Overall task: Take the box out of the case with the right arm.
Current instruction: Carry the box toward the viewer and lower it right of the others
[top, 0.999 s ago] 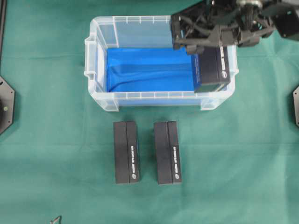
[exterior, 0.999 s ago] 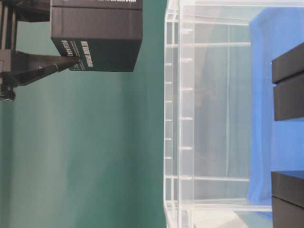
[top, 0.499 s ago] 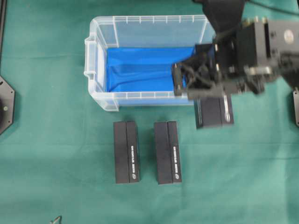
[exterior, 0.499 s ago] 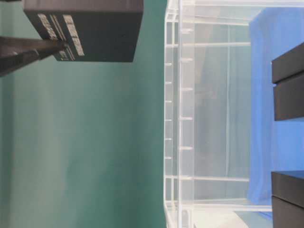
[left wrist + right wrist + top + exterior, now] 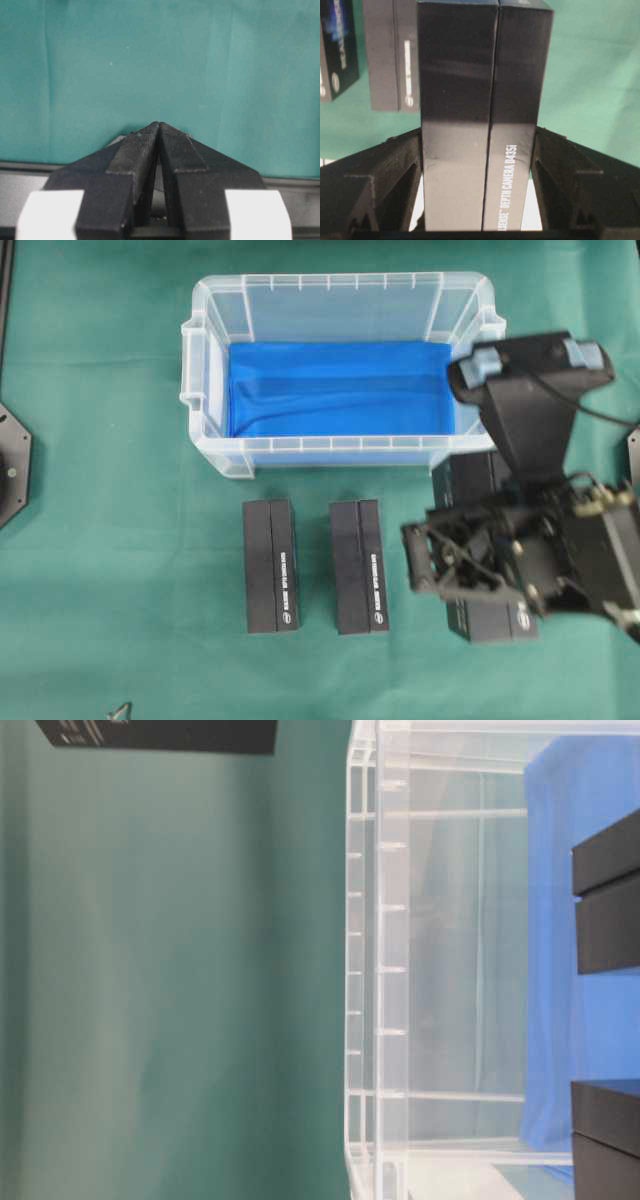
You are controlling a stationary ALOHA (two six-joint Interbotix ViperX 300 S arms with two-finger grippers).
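A green cloth point(image 5: 110, 570) covers the table. On it at the back stands the case point(image 5: 340, 292), a clear ribbed plastic bin with a rumpled bright blue lining and nothing else inside. In front of the case lie two matte black boxes point(image 5: 271, 566) side by side, long axes running toward the case. The right arm point(image 5: 530, 425) hangs over the cloth to their right, its lattice-framed right gripper point(image 5: 479, 170) clamped on the long sides of the box point(image 5: 482, 100), a smooth black carton with white lettering, outside the case, its long axis parallel to the other two. The left gripper point(image 5: 159, 131) has its ridged fingertips pressed together on nothing.
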